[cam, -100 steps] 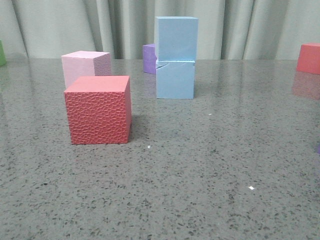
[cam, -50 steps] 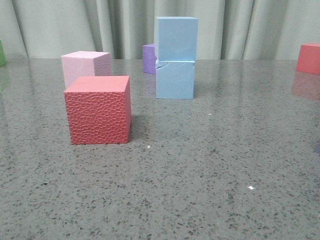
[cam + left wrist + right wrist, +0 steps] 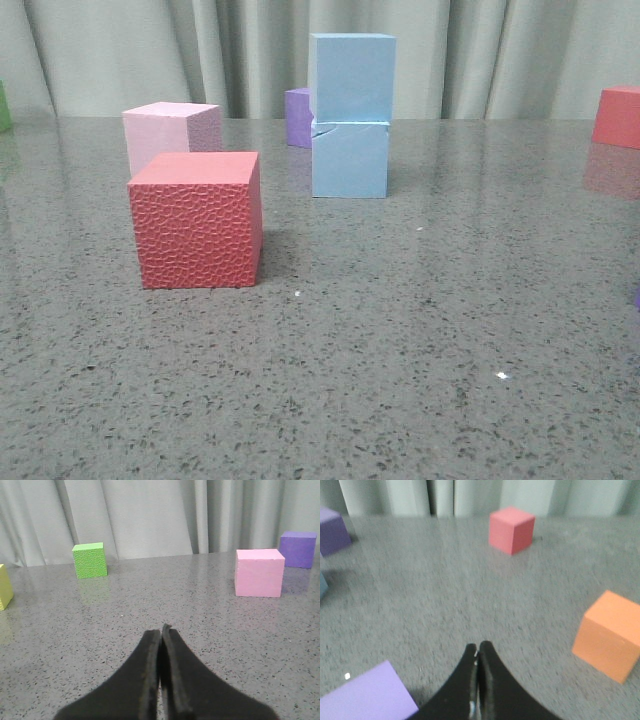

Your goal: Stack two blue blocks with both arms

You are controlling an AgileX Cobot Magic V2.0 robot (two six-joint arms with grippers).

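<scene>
Already stacked, by the look of it: upper blue block (image 3: 352, 77) squarely on lower blue block (image 3: 350, 160), edges nearly flush with only a slight overhang toward the left arm's side, toward the back of the grey table (image 3: 400, 350), in front of the purple cube (image 3: 297, 117) and behind and to the right of the red cube (image 3: 197, 220) and pink cube (image 3: 170, 130). Left free-standing with nothing touching, so probably released and the job judged done. Left gripper (image 3: 161, 635) and right gripper (image 3: 478, 652) both pressed together on nothing, held low and pointing forward over bare table, well apart from the stack.
</scene>
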